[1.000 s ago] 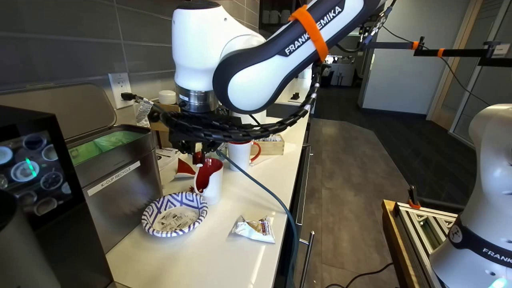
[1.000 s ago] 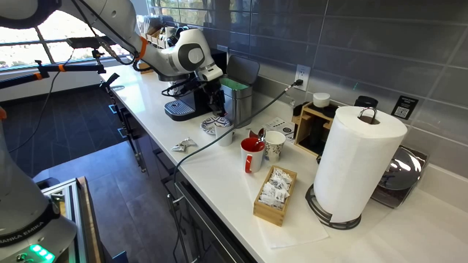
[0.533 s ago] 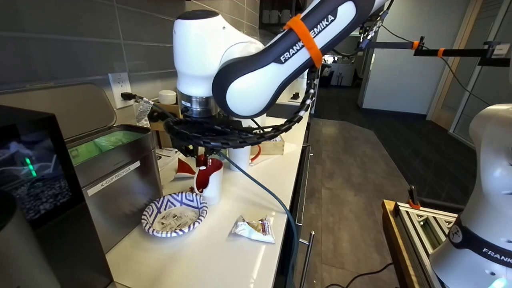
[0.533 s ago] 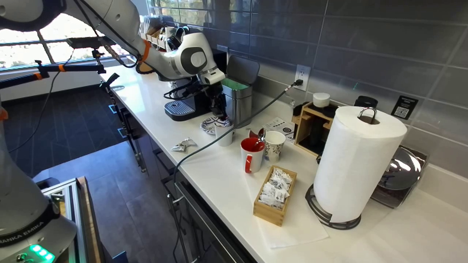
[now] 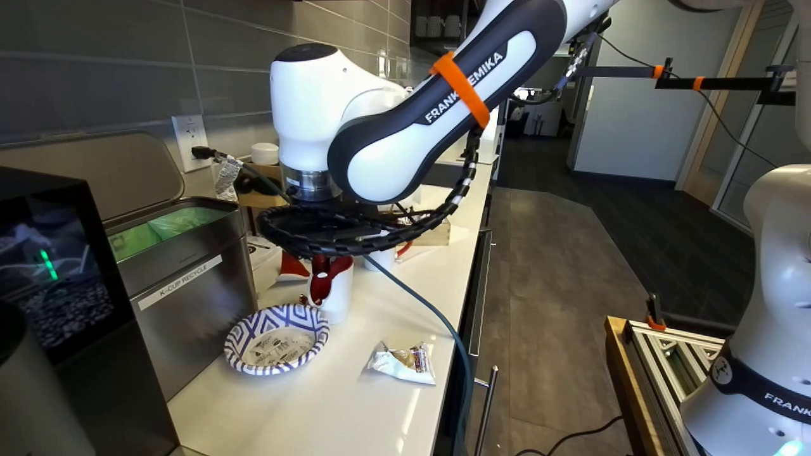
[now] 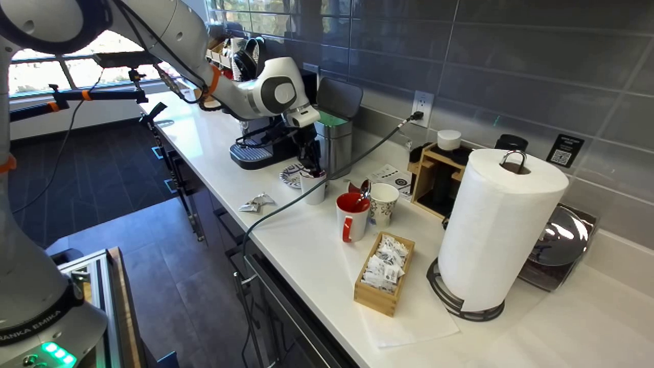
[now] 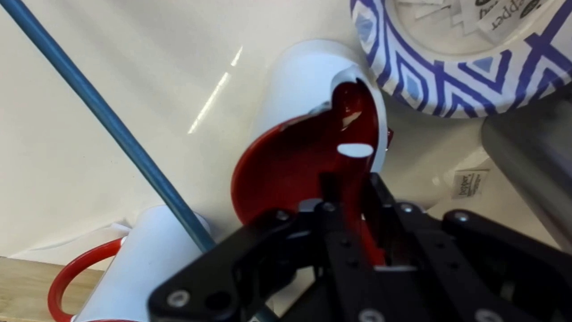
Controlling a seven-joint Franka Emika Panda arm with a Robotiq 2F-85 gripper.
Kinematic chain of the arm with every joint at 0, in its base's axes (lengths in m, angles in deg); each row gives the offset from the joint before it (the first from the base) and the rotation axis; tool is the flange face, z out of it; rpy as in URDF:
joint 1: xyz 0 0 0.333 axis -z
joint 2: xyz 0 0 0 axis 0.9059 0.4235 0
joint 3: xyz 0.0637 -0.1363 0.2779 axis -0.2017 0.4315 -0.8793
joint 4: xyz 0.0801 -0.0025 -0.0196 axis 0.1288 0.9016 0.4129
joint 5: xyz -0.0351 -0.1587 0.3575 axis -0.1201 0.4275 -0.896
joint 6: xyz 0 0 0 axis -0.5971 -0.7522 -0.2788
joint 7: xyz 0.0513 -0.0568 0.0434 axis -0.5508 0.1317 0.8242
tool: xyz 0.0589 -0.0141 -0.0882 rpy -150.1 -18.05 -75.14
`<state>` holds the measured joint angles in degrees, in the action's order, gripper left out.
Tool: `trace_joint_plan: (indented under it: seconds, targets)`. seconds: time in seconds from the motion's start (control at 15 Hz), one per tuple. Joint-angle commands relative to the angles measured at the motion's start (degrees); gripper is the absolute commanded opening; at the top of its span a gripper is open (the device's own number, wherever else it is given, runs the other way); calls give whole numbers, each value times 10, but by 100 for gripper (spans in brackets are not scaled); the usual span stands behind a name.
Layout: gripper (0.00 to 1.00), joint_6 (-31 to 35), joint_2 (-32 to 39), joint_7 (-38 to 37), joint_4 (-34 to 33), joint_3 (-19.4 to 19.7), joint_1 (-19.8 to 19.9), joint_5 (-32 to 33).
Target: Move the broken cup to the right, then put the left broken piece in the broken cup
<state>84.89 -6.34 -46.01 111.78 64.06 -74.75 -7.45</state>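
Note:
The broken cup (image 5: 339, 301) stands upright on the counter, white outside and red inside, with a jagged gap in its rim. It also shows in an exterior view (image 6: 313, 192) and in the wrist view (image 7: 304, 80). My gripper (image 7: 351, 188) is shut on a red broken piece (image 7: 355, 150) with a white end. The piece points down at the cup's mouth; its white end shows against the red inside (image 5: 322, 275). Whether it touches the cup I cannot tell. Another red-and-white shard (image 5: 291, 268) lies on the counter behind the cup. Cables hide most of the gripper in that view.
A blue-and-white patterned plate (image 7: 447, 85) with paper packets stands close beside the cup. A white mug with red inside (image 6: 352, 225) and a paper cup (image 6: 384, 202) stand nearby. A blue cable (image 7: 111, 125) crosses the counter. A metal bin (image 5: 196, 316) and snack packet (image 5: 402, 363) flank the plate.
The arm has come down, and my gripper has lowered the held piece to the mouth of the broken cup. The cup, plate and loose shard have stayed where they were.

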Motion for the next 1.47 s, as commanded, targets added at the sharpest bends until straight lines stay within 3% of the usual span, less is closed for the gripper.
trace_joint_plan:
  seconds: [0.0, 0.4, 0.47, 0.53, 1.0, 1.27, 1.4]
  targets:
    - [5, -24, 21, 17, -24, 3, -1, -16]
    - [5, -61, 32, 32, -36, 2, 1, -27]
    - [44, -66, 32, 35, -38, 1, 1, -30]
    - [44, -70, 32, 38, -39, 0, 2, -34]
    - [95, -33, -3, 74, -14, -13, 8, -89]
    - [100, -2, -47, 86, 15, -19, 15, -129]
    - [100, 6, -80, 154, 40, -32, 32, -162]
